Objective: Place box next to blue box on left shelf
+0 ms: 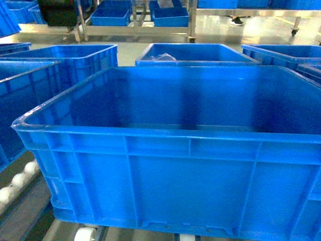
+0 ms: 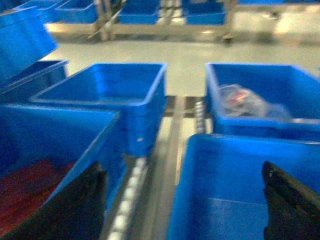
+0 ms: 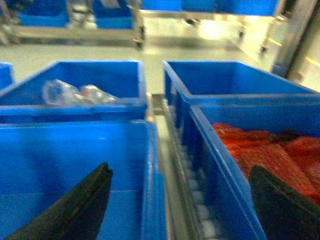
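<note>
Box on left shelf | writing: none legible

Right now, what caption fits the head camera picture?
A big empty blue box sits on white shelf rollers, with more blue boxes behind.

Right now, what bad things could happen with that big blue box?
1. Both pincers look open, the left pincer straddling the box's left wall, so it may not be held firmly yet.
2. Neighbour crates crowd both sides: the left crate and the right crate holding something red. A crooked push could bump them.
3. It sits on white rollers, so it might roll away.
</note>
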Motion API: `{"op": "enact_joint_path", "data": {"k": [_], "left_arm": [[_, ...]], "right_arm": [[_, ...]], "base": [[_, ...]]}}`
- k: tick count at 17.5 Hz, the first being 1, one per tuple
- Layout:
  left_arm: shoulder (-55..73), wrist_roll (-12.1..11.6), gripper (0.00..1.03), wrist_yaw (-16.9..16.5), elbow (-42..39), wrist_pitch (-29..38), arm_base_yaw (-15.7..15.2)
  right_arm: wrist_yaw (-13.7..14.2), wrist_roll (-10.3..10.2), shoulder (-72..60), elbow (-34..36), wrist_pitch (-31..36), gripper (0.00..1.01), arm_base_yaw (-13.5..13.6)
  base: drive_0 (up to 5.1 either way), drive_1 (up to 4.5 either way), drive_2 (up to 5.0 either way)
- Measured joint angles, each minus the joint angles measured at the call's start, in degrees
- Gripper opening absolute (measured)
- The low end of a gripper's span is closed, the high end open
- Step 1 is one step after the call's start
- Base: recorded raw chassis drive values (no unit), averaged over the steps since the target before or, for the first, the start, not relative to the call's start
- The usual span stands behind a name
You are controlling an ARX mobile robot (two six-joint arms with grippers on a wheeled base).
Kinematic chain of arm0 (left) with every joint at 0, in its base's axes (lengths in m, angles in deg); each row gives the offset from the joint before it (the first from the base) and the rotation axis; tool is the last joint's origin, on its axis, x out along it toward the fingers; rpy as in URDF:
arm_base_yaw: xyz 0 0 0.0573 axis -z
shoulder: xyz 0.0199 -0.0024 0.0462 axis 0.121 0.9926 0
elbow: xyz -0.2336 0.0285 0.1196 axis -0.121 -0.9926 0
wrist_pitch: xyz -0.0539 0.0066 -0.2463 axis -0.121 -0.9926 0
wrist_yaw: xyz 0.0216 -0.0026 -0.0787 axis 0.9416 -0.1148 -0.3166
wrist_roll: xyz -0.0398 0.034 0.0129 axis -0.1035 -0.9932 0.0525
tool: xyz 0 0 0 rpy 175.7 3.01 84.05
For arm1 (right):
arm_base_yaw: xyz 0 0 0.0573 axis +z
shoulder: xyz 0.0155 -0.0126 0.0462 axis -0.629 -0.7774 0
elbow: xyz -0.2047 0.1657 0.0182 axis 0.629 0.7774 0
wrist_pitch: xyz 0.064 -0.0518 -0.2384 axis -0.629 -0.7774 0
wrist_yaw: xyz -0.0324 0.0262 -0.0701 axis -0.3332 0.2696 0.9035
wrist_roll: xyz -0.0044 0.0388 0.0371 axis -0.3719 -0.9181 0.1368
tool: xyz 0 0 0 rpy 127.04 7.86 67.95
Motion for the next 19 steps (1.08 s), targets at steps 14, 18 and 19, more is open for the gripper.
{"op": "enact_joint_path", "data": {"k": [14, 18, 19], "left_arm": [[-30.45, -0.68, 0.01, -19.26, -37.33, 12.87, -13.46], [-37.22, -0.66, 0.01, -23.52, -40.19, 8.9, -18.43], [-38.88, -0.68, 0.01, -23.91, -40.81, 7.91, -18.27]], "right_arm": [[-22.03, 0.92, 28.22, 28.02, 6.84, 0.02, -8.15], [-22.03, 0.92, 33.2, 31.36, 7.02, 0.02, -8.15], [-22.05, 0.92, 33.99, 31.87, 5.46, 0.02, -8.15]], "base": [[0.0, 0.0, 0.0], [0.0, 0.0, 0.0], [0.0, 0.0, 0.0]]}}
